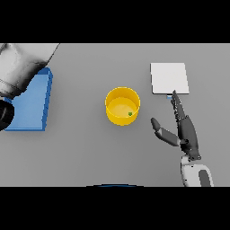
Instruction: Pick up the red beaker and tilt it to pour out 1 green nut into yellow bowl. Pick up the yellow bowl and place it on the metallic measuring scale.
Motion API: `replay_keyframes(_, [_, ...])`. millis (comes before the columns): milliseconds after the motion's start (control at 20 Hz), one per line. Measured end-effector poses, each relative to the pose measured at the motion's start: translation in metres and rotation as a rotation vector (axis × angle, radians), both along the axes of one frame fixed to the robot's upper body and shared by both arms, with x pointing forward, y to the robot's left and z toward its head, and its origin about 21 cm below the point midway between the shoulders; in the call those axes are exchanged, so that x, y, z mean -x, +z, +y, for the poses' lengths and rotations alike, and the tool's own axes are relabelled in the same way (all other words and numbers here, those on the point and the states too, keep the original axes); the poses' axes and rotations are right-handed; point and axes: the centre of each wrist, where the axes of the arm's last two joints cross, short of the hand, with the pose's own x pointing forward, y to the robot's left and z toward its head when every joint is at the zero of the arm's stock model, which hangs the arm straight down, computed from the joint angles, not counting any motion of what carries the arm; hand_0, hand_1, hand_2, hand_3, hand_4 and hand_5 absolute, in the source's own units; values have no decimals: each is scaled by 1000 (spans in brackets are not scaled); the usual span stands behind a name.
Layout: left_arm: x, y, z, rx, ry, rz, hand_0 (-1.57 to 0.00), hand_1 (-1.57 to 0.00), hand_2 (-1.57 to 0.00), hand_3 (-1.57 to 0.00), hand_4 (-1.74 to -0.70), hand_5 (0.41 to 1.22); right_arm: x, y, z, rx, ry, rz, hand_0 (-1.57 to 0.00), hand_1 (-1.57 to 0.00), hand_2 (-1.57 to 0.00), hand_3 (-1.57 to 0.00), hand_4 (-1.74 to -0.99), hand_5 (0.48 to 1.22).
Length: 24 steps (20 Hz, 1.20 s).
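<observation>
Yellow bowl (122,106) holding a green nut (130,114) sits mid-tabletop; right hand (185,132), fingers spread straight, reaches toward the metallic scale (169,78) near the far edge

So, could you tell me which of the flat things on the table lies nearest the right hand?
The white scale: the right hand has its fingertips at its near edge, while the blue tray lies far left.

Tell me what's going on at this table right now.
A yellow bowl stands in the middle of the grey table with one green nut inside it. The right hand lies open just to the bowl's right, fingers straight and pointing toward the metallic measuring scale, not touching the bowl. The left arm is over at the left edge, above a blue tray; its hand cannot be made out. The bowl is not on the scale yet.
</observation>
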Motion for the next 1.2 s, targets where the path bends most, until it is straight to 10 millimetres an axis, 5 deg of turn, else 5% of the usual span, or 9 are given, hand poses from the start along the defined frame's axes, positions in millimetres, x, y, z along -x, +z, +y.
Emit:
replay_keyframes(150, [-13, 20, 75, 446, 175, 99, -1571, -1571, -1571, -1520, -1737, 1221, -6, 0, 1, -4, -1, 4, 1, 1, 1, 1, -1116, 582])
replay_keyframes(300, [-17, 9, 144, 819, 264, 151, -1571, -1571, -1571, -1545, -1739, 1221, -5, -1, 0, 7, 10, -8, 1, 1, 1, 1, -1125, 601])
replay_keyframes(600, [-12, -86, 227, 1203, 570, 79, -1571, -1571, -1571, -1564, -1740, 1221, -8, -1, -1, 49, 18, 2, 1, 1, 1, 1, -1134, 632])
replay_keyframes(950, [24, -173, 262, 1499, 777, 50, -1571, -1571, -1571, -1570, -1741, 1221, -2, -3, -4, 28, 40, -4, 1, 1, 1, 1, -1141, 673])
replay_keyframes(1100, [53, -216, 265, 1572, 799, 60, -1571, -1571, -1571, -1570, -1741, 1221, -3, -4, -5, 45, 40, -13, 1, 1, 1, 1, -1166, 676])
replay_keyframes(1200, [63, -230, 258, 1596, 842, 68, -1571, -1571, -1571, -1571, -1741, 1151, -7, -3, -5, 60, 30, -9, 1, 1, 1, 1, -1174, 676])
